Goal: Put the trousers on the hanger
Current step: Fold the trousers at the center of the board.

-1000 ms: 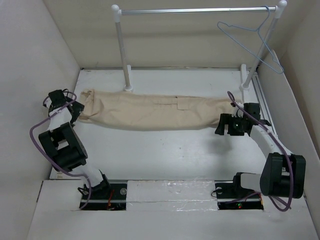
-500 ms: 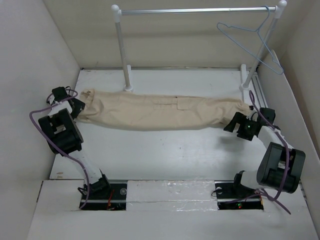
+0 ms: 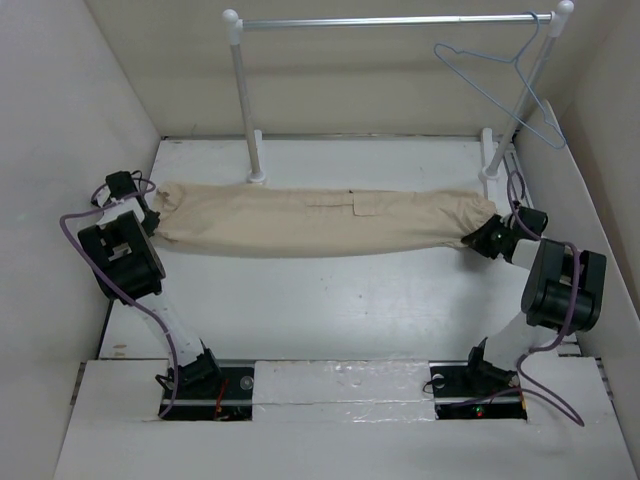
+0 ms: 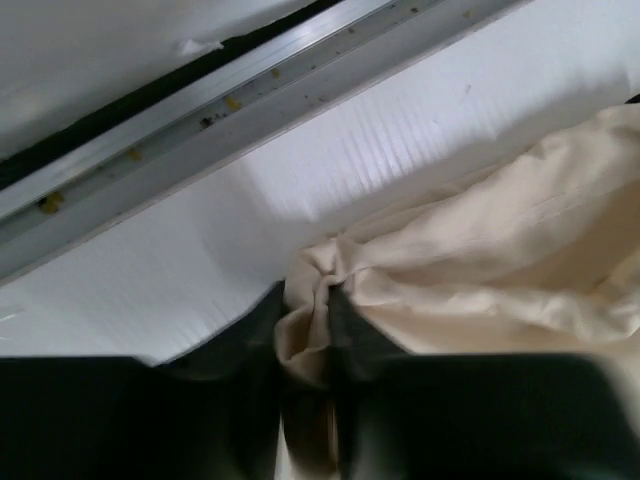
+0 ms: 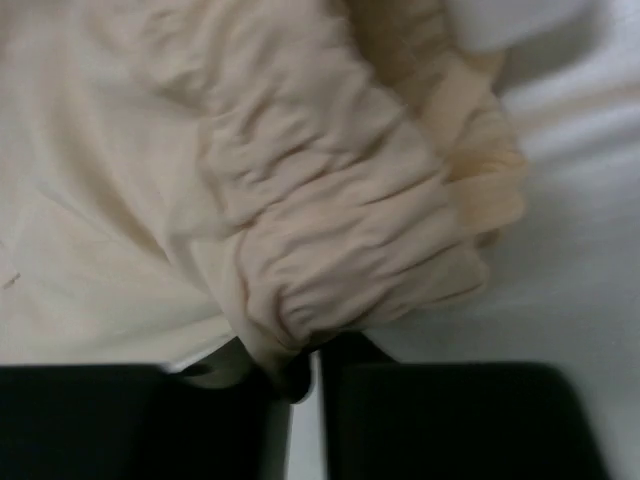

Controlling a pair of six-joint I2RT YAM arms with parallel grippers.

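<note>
The beige trousers (image 3: 320,220) lie stretched in a long band across the white table, from left to right. My left gripper (image 3: 150,216) is at their left end; in the left wrist view it (image 4: 308,325) is shut on a bunched fold of the trousers (image 4: 500,250). My right gripper (image 3: 481,238) is at their right end; in the right wrist view it (image 5: 300,372) is shut on a gathered edge of the trousers (image 5: 300,220). The pale blue wire hanger (image 3: 516,66) hangs from the right end of the rack bar, above and behind the right gripper.
A rack with white posts (image 3: 244,100) and a silver bar (image 3: 390,20) stands at the back of the table. Walls close in left, right and behind. An aluminium rail (image 4: 250,90) runs along the table edge beside the left gripper.
Both grippers have gone from open to shut on the ends of the trousers. The right arm has moved right and back, and the trousers now lie straighter and tauter.
</note>
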